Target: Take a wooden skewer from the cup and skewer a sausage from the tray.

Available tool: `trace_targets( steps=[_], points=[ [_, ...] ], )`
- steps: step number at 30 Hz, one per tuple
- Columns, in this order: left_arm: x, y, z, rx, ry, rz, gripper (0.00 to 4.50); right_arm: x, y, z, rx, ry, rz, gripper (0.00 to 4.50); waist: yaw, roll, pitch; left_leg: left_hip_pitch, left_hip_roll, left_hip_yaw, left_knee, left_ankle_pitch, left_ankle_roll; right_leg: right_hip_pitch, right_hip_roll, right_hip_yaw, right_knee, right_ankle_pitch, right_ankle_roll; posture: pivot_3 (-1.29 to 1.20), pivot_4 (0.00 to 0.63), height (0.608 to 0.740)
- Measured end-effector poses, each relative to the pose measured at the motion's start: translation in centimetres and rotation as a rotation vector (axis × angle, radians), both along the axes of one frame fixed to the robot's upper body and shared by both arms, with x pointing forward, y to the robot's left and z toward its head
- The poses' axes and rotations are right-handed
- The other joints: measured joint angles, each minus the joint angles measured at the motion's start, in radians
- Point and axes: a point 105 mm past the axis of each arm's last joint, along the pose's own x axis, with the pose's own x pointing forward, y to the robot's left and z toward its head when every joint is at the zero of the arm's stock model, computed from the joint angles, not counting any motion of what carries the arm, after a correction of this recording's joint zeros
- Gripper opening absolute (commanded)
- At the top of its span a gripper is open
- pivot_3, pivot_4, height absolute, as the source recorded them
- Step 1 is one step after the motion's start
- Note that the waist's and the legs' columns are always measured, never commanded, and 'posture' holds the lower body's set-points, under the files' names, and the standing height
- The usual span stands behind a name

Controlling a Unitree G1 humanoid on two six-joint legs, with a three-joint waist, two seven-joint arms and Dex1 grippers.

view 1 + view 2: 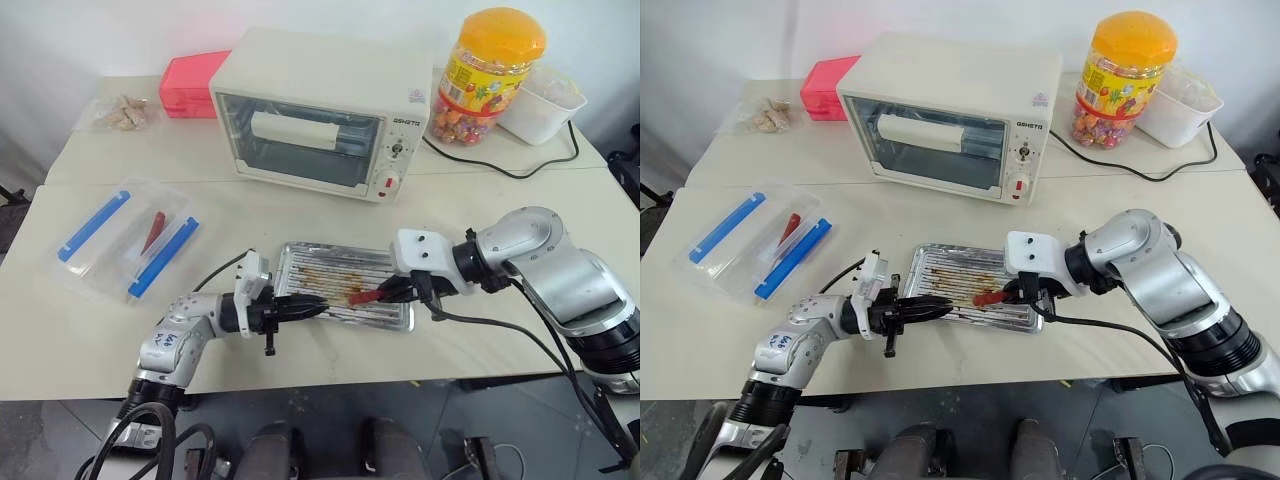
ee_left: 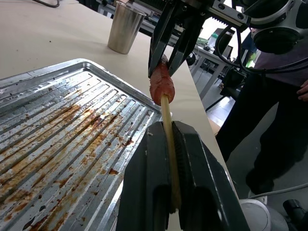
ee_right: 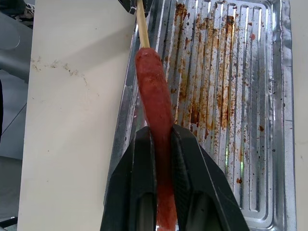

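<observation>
The left gripper (image 1: 318, 308) is clamped on one skewer (image 2: 168, 126), its two black fingers (image 2: 144, 192) pressed together with the pale stick running out between them. The right gripper (image 1: 385, 292) is clamped on one red sausage (image 3: 155, 91), which sticks out past the fingertips. The skewer's tip meets the sausage's free end; in the left wrist view the stick enters the blunt end, and in the right wrist view it runs out from the sausage's far end. The two grippers face each other in the lower middle of the left eye view, over the near edge of the one tray (image 1: 335, 262), left one at its near left corner, right one at its near right part. The sausage hangs just above the tray's ridged, grease-stained bottom.

One cup (image 2: 124, 27) stands on the table beyond the tray's far corner in the left wrist view, with a person's dark clothing at the right edge there.

Elsewhere in the left eye view: one oven (image 1: 315, 110) at upper middle, one jar (image 1: 487, 70) with an orange lid at upper right, one white tub (image 1: 543, 103) beside it, one pink box (image 1: 188, 82) at upper left, and one clear container (image 1: 125, 240) with two blue strips at middle left.
</observation>
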Motion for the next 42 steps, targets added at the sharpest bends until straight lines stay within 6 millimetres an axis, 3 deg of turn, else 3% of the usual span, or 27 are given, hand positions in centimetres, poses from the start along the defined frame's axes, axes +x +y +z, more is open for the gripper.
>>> trace_targets(
  steps=[7, 12, 14, 20, 23, 28, 32, 36, 38, 42],
  points=[
    [-0.9, -0.1, 1.0, -0.001, -0.054, -0.042, 0.0, -0.8, 0.3, -0.6, 0.077, 0.017, 0.025, 2.35, 0.0, 0.0, 0.0, 0.0, 0.0, 0.0, 0.0, 0.0, 0.0, 0.0, 0.0, 0.0, 0.0, 0.0, 0.0, 0.0, 0.15, 0.74],
    [-1.0, 3.8, 0.8, 0.047, -0.081, 0.088, 0.0, -1.5, -4.4, -1.0, 0.037, 0.027, -0.044, 4.04, 0.0, 0.0, 0.0, 0.0, 0.0, -0.001, -0.001, 0.0, 0.0, 0.0, 0.0, 0.0, -0.001, 0.0, 0.0, 0.0, 0.15, 0.74],
    [-1.2, 5.3, 1.2, 0.058, -0.105, 0.139, 0.0, -2.1, -5.7, -0.9, 0.044, 0.027, -0.037, 4.47, 0.0, 0.0, 0.0, 0.0, 0.0, 0.0, 0.0, 0.0, 0.0, 0.0, 0.0, 0.0, -0.001, 0.0, 0.0, 0.0, 0.15, 0.74],
    [-2.9, 9.9, 1.7, 0.058, -0.118, 0.321, 0.0, -2.5, -7.2, -0.6, 0.189, -0.089, 0.012, 4.47, -0.002, -0.001, 0.0, 0.001, 0.001, 0.0, 0.0, 0.0, 0.0, 0.001, 0.0, 0.001, -0.002, 0.0, 0.0, 0.0, 0.15, 0.74],
    [-3.4, 12.6, 4.3, -0.066, -0.177, 0.526, 0.0, -2.9, -5.5, 1.1, 0.503, -0.152, 0.048, 4.47, -0.002, -0.004, 0.001, 0.001, 0.002, -0.001, 0.0, 0.0, 0.0, 0.002, 0.001, 0.001, -0.002, 0.0, 0.0, 0.0, 0.15, 0.74],
    [-5.1, 18.1, 5.9, -0.125, -0.169, 0.841, 0.0, -2.9, -6.5, 1.7, 0.589, -0.245, 0.036, 4.47, 0.004, -0.004, 0.001, 0.003, 0.001, -0.003, 0.0, 0.0, 0.0, 0.007, 0.0, 0.002, -0.005, 0.0, 0.0, 0.0, 0.15, 0.74],
    [-5.4, 22.8, 7.9, -0.176, -0.211, 1.082, 0.0, -3.2, -6.3, 0.6, 0.657, -0.24, -0.013, 4.47, 0.016, -0.005, 0.0, 0.006, 0.001, -0.006, 0.0, 0.0, 0.0, 0.013, 0.001, 0.003, -0.009, 0.0, 0.0, 0.0, 0.15, 0.74],
    [-4.0, 26.2, 9.7, -0.136, -0.264, 1.215, 0.0, -3.4, -4.2, 2.3, 0.83, -0.353, -0.014, 4.47, 0.021, -0.005, 0.0, 0.007, 0.0, -0.006, 0.0, 0.0, 0.0, 0.013, 0.001, 0.002, -0.008, 0.0, 0.0, 0.0, 0.15, 0.74],
    [-3.5, 26.4, 9.8, -0.116, -0.273, 1.219, 0.0, -3.4, -4.0, 2.9, 0.863, -0.384, -0.019, 4.47, 0.021, -0.004, 0.0, 0.007, -0.001, -0.005, -0.001, -0.001, -0.001, 0.012, 0.001, 0.003, -0.008, 0.0, 0.0, 0.0, 0.15, 0.74],
    [-1.8, 27.7, 7.0, -0.03, -0.182, 1.258, 0.0, -3.5, -3.7, 3.0, 0.875, -0.383, -0.035, 4.47, 0.02, -0.005, -0.001, 0.007, -0.001, -0.006, -0.002, -0.001, -0.001, 0.01, 0.002, 0.001, -0.006, 0.0, 0.0, 0.0, 0.15, 0.74]
  ],
)
